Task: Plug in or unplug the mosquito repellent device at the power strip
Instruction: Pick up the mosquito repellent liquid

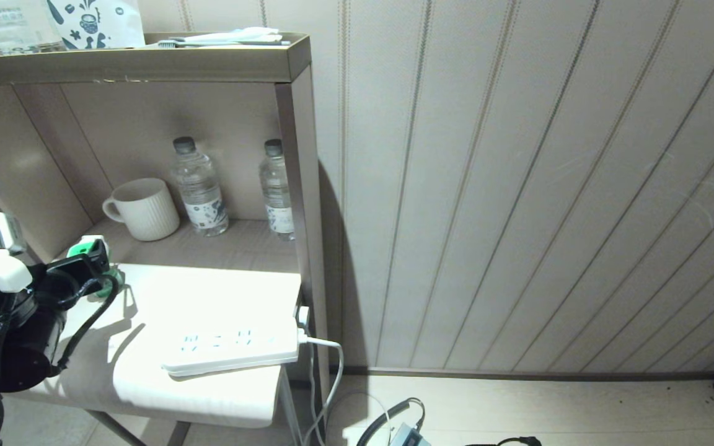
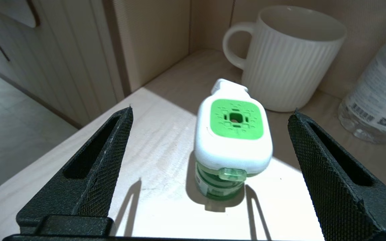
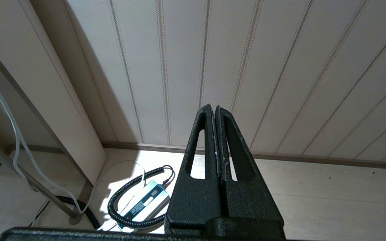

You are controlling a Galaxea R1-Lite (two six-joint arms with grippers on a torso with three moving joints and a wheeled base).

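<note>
Head view: wooden shelf (image 1: 233, 248) against panelled wall (image 1: 518, 186).

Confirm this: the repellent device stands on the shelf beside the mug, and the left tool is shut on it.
Not quite. The left tool is open, its fingers apart on either side of the mosquito repellent device without touching it, as the left wrist view shows. The device does stand by the mug.
</note>
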